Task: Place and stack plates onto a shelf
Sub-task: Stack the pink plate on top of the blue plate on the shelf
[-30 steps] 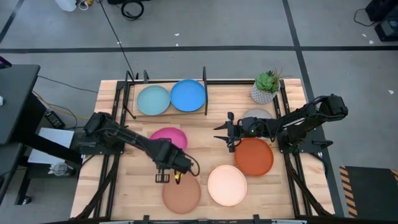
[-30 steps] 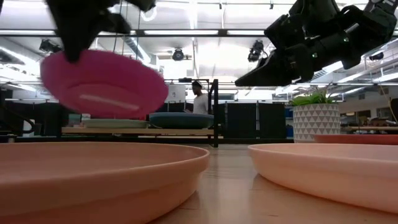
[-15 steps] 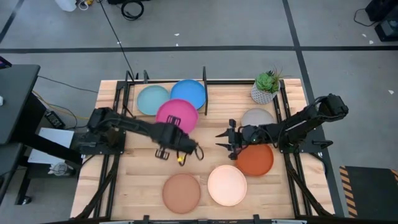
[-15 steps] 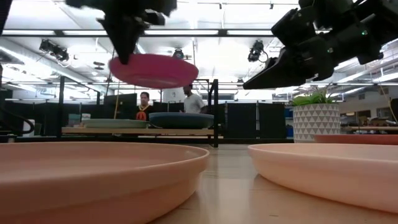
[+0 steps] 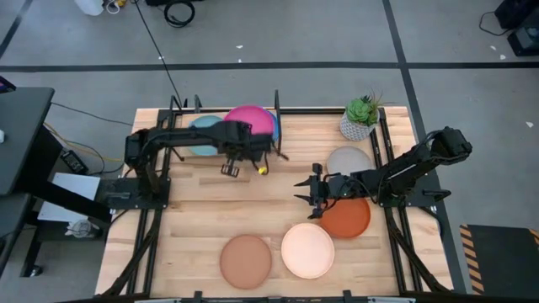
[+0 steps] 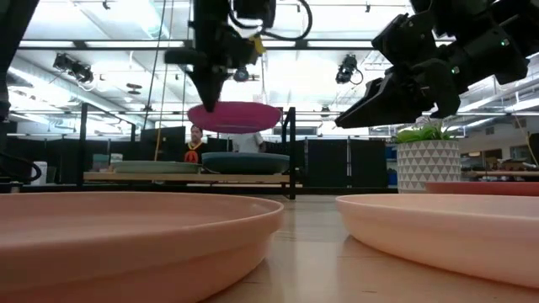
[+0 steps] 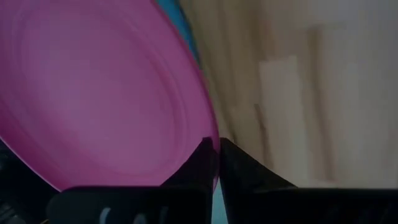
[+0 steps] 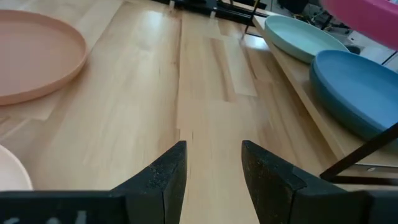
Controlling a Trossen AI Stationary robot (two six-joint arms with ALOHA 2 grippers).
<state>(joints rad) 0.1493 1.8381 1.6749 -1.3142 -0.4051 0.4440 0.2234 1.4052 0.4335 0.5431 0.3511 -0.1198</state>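
Note:
My left gripper (image 5: 243,141) is shut on the magenta plate (image 5: 254,121), which hovers over the bright blue plate (image 8: 354,87) on the shelf (image 5: 181,130). The pale blue-green plate (image 5: 199,135) lies on the shelf's left half. In the low view the magenta plate (image 6: 234,116) floats above the shelf's plates. My right gripper (image 5: 307,189) is open above bare table, left of the orange-red plate (image 5: 347,217). The grey plate (image 5: 348,157), tan plate (image 5: 246,260) and cream plate (image 5: 307,250) lie flat on the table. No dark teal plate shows. My left gripper (image 7: 214,152) pinches the magenta plate's rim (image 7: 204,121) between its two fingers, on the plate's near side. In the low view the fingers (image 6: 212,88) come down on it from above. The plate is lifted clear and nearly level, above the bright blue plate.
A white pot with a green plant (image 5: 360,117) stands at the far right of the table, next to the grey plate. The shelf's black upright rod (image 5: 277,118) rises just right of the magenta plate. Bare wood lies between the shelf and the near plates.
My left gripper has carried the magenta plate from just above the tan plate toward the far edge and up, until it hangs over the bright blue plate on the shelf. The plate has gone from tilted to nearly level. My right gripper has drifted slightly toward the near edge.

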